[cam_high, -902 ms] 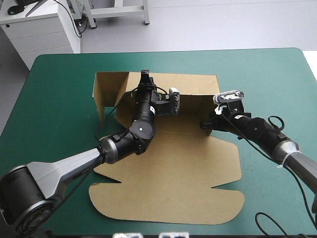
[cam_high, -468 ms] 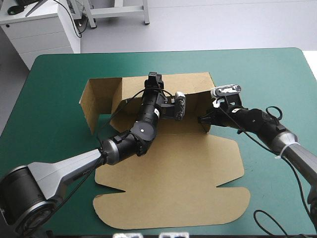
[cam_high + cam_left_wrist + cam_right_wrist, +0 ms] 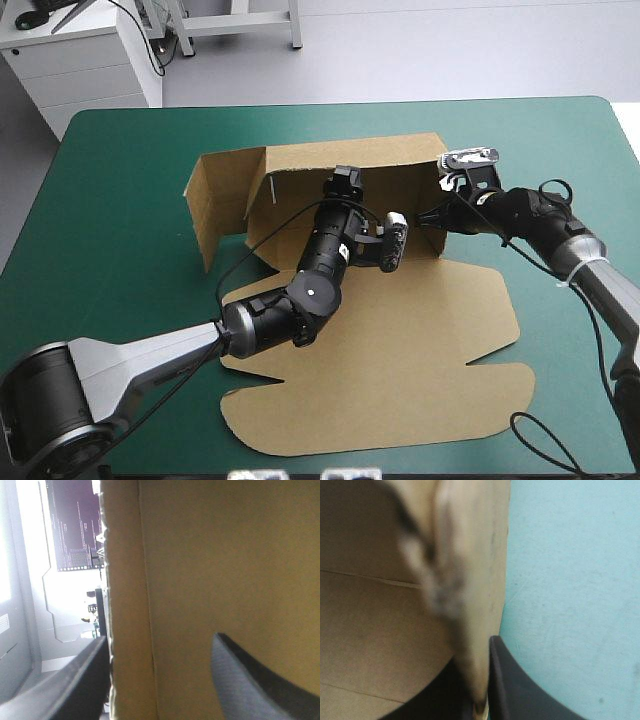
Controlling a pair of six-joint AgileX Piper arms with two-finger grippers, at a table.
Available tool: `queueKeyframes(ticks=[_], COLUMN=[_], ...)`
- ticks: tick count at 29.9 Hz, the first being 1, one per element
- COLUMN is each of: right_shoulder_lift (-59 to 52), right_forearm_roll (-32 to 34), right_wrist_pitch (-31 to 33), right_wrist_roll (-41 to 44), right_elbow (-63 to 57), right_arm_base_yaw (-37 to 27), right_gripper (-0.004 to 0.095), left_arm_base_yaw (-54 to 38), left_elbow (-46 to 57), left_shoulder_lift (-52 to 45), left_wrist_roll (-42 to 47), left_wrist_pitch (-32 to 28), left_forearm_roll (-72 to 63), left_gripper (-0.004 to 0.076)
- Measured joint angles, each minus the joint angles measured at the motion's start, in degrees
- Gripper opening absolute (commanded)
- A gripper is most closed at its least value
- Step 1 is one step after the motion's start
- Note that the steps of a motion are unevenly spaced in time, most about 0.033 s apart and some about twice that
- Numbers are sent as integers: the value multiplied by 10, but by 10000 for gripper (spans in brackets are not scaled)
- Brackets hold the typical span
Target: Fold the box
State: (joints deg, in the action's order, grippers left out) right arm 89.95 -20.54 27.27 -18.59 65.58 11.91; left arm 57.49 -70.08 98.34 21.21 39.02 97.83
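The box (image 3: pixel 400 340) lay at the middle of the teal-green cover (image 3: pixel 120 140), a cut sheet of brown board partly raised. Taking the table's far edge as 12 o'clock, the nearest part was the broad lid panel. It lay flat on the cover and reached toward 6 o'clock, its notched outline skewed toward 5 o'clock.

Beyond it the floor panel lay flat too, partly hidden under the left arm, which came in from 8 o'clock and stretched across the board. Behind the floor, toward 12 o'clock, the long back wall stood upright. At its 9 o'clock end a side flap stood on edge, angled back toward the near side.

The left gripper (image 3: pixel 345 183) sat at the top edge of that back wall, about midway along it. Its wrist view showed the fingers (image 3: pixel 70 685) standing well apart, astride the wall's edge — one behind the board, the other in front of its inner face — so the jaws were wide, not pinching.

The right gripper (image 3: pixel 432 216) met the box at its 3 o'clock end, where a short end wall rose. There the two black fingers were pressed almost together and clamped on the board's edge, with bare cover just outside the outer finger.
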Motion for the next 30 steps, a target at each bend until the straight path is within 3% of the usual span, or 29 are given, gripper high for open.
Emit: queueKeyframes(ticks=[2, 3, 7, 16, 24, 27, 30], right_shoulder_lift=[0, 0, 1, 1, 1, 1, 1], right_forearm_roll=[35, 51, 80, 85, 90, 93, 97], right_wrist_pitch=[6, 8, 20, 33, 38, 45, 51], right_wrist_roll=[30, 43, 72, 88, 92, 92, 94], right_elbow=[5, 5, 7, 11, 11, 12, 12], right_arm_base_yaw=[0, 0, 0, 0, 0, 0, 0], right_gripper=[-18, -18, -18, -18, -18, -18, -18], left_arm_base_yaw=[5, 8, 16, 21, -42, -108, -186], left_elbow=[0, 0, 0, 0, 0, 0, 0], left_shoulder_lift=[0, 0, 0, -29, -148, -193, -226], left_wrist_roll=[-1, -1, -2, -15, -34, -116, -272], left_wrist_pitch=[16, 22, 43, 37, -50, -66, -66], left_forearm_roll=[-1, -1, -3, -12, -249, -405, -593], left_gripper=[391, 336, -3, 9, 9, 9, 9])
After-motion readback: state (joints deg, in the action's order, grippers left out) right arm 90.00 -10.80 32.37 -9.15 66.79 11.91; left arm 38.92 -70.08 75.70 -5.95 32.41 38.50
